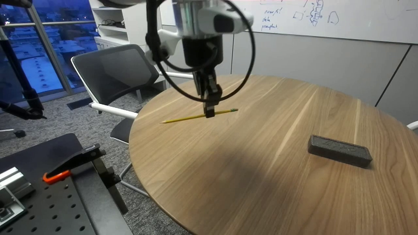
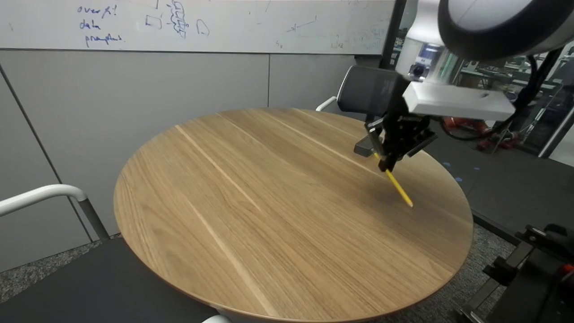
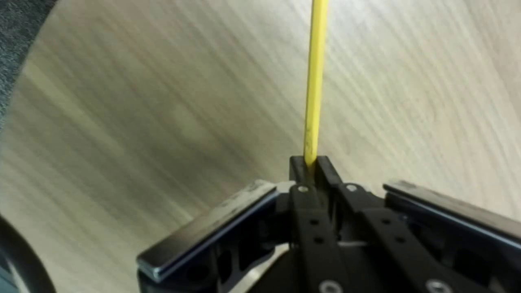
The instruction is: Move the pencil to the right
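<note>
I have the Robotiq gripper (image 3: 311, 167) pinching the yellow pencil (image 3: 314, 81) somewhat to the eraser side of mid-shaft — presumably so neither end dips much on the carry right.

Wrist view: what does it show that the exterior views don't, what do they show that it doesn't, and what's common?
Only the wrist view shows both fingertips side by side, with the yellow pencil running into the narrow gap between them.
Only the exterior views show the dark block, the whiteboard, the office chairs and the pencil's pointed end; in the wrist view the pencil leaves the frame at the top.
All share the pencil in the closed gripper, the wooden table and some grey floor.
</note>
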Robot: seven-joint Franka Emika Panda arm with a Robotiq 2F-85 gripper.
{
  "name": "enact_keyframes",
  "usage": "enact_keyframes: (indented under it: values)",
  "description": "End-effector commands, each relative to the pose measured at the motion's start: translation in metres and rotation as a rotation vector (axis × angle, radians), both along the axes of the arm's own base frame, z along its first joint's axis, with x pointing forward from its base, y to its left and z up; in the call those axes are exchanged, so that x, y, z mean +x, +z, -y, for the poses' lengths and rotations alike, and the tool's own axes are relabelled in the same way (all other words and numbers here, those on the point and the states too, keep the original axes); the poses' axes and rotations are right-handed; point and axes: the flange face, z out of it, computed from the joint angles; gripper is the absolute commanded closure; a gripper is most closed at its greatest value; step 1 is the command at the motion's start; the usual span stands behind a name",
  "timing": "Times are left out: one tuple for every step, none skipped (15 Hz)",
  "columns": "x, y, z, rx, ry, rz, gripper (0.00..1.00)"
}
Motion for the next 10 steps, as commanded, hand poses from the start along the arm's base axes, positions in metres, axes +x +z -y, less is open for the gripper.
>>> enact_keyframes:
  values:
    - [0.015, 0.027, 0.095, -0.013, -0.119, 0.001, 0.98]
    - [0.023, 0.025, 0.125, -0.024, -0.163, 0.0, 0.98]
    - [0.032, 0.02, 0.152, -0.033, -0.208, 0.006, 0.98]
    - [0.044, 0.015, 0.175, -0.038, -0.251, 0.009, 0.98]
    - [0.053, 0.01, 0.196, -0.044, -0.29, 0.014, 0.98]
    - [0.065, 0.001, 0.207, -0.048, -0.316, 0.013, 0.98]
    - [0.074, -0.007, 0.215, -0.053, -0.334, 0.012, 0.98]
    - [0.083, -0.019, 0.221, -0.055, -0.347, 0.004, 0.98]
    - [0.092, -0.031, 0.221, -0.054, -0.358, -0.007, 0.98]
    - [0.1, -0.043, 0.219, -0.055, -0.366, -0.018, 0.98]
